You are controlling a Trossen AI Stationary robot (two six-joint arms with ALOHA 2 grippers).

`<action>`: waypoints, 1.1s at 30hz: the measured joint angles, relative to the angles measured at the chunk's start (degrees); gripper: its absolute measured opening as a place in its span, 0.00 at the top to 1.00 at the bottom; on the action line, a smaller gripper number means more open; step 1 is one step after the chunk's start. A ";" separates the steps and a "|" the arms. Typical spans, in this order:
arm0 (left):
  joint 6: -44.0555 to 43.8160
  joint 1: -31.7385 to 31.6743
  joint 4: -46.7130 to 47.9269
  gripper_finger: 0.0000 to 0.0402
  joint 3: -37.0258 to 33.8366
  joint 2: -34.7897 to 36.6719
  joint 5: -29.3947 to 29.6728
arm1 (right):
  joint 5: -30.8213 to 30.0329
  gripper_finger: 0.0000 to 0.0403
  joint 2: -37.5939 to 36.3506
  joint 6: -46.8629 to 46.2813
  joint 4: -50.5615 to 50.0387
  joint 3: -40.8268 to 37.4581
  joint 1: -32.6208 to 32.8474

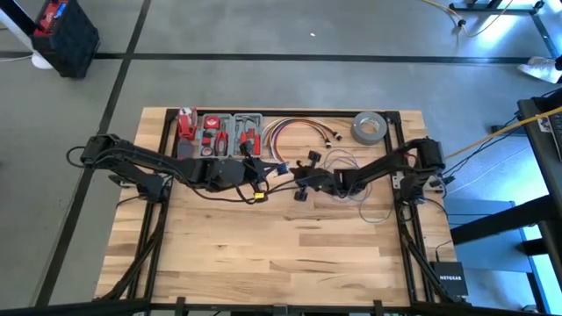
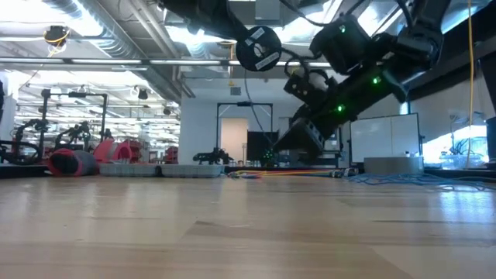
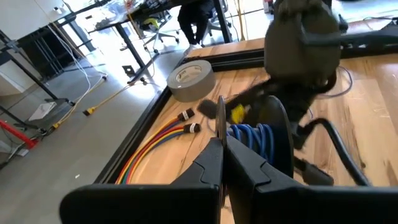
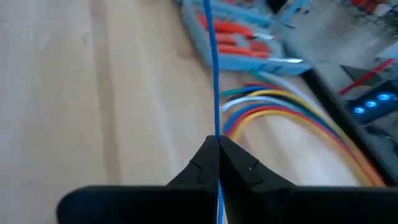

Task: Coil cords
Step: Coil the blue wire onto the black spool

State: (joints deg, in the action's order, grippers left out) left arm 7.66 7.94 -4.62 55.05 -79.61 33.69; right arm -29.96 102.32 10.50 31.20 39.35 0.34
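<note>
A small black spool (image 3: 273, 130) wound with blue wire (image 3: 252, 138) hangs above the table's middle, and my left gripper (image 3: 222, 146) is shut on it. In the low view its round black disc (image 2: 258, 48) shows high above the tabletop. My right gripper (image 4: 217, 144) is just right of the spool (image 1: 263, 178), low over the wood, shut on a thin blue wire (image 4: 211, 68). More thin wire lies in loose loops (image 1: 369, 209) on the table under my right arm. My left gripper (image 1: 250, 175) and right gripper (image 1: 303, 182) nearly meet at mid-table. My left gripper pinches the rim of the spool's thin disc (image 3: 219, 115) between its two fingers. It comes in nearly level from the table's left. The spool is lifted clear of the table. My right gripper pinches the blue wire (image 4: 216, 127) between its fingertips, slanting down. The wire runs straight and taut away from the fingers, in line with them.
Along the far edge are a grey tool tray with red-handled tools (image 1: 224, 133), a bundle of red, yellow and white cables with plugs (image 1: 294, 132) and a grey tape roll (image 1: 369, 128). Bare wood (image 1: 281, 254) stretches toward the near edge.
</note>
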 joint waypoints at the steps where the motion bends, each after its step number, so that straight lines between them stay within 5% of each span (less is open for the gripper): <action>1: 0.00 0.00 0.19 1.00 0.00 0.00 -0.01 | -0.57 0.99 -0.85 -0.02 -0.42 0.00 0.00; 15: 0.07 -0.06 8.59 1.00 0.00 0.98 4.36 | -9.49 1.00 -11.41 -7.20 -13.53 -0.07 0.07; 33: -1.54 -3.71 10.74 1.00 -0.02 -0.62 4.74 | -8.88 1.00 -27.27 -10.57 -17.83 -0.09 7.55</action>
State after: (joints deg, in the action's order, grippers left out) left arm 6.12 4.24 6.12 55.02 -80.24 38.43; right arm -38.84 75.04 -0.07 13.37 39.27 7.88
